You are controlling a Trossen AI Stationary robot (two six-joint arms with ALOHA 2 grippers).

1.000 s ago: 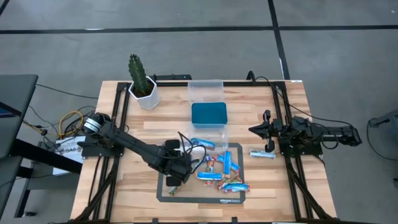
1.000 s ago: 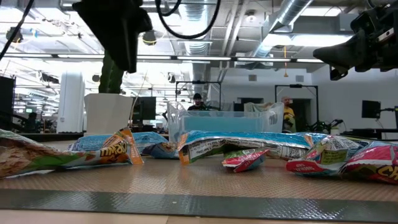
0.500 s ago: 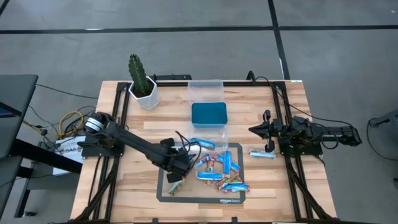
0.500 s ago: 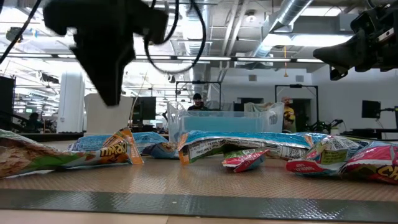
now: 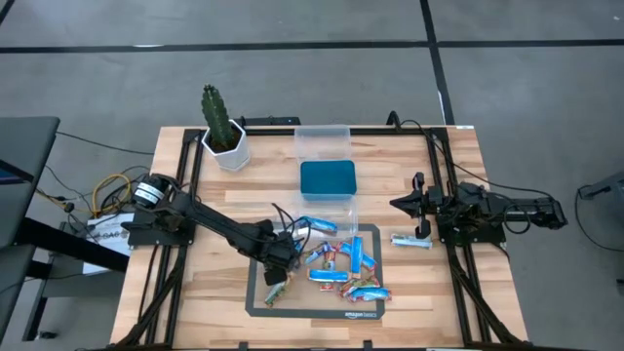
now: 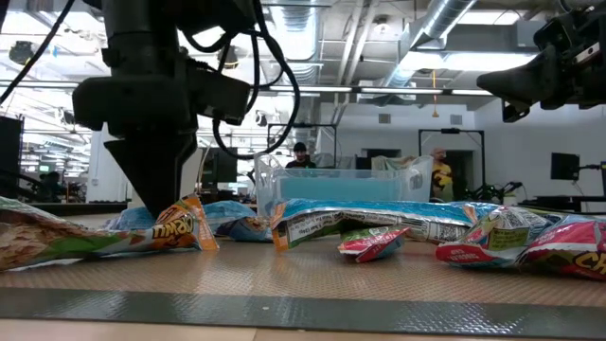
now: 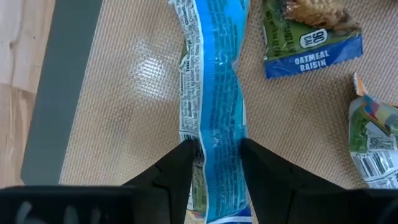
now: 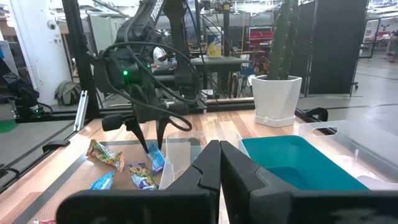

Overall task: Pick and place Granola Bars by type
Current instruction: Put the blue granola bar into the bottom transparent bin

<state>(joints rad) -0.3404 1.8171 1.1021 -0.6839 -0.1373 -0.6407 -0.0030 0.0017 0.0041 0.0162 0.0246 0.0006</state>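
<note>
1. Left gripper (image 7: 214, 165) is down on the mat (image 7: 118, 93), fingers apart astride a blue bar (image 7: 214, 93), not squeezing it.
2. Other bars (image 5: 346, 273) lie scattered just right of it, on the mat's near-centre.
3. Right gripper (image 5: 398, 204) waits at the table's right, fingers together, one bar (image 5: 410, 241) nearby.

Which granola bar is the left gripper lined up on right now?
The long blue bar lying between the left gripper's open fingers on the mat; the Oatmeal Raisin bar lies off to one side.
</note>
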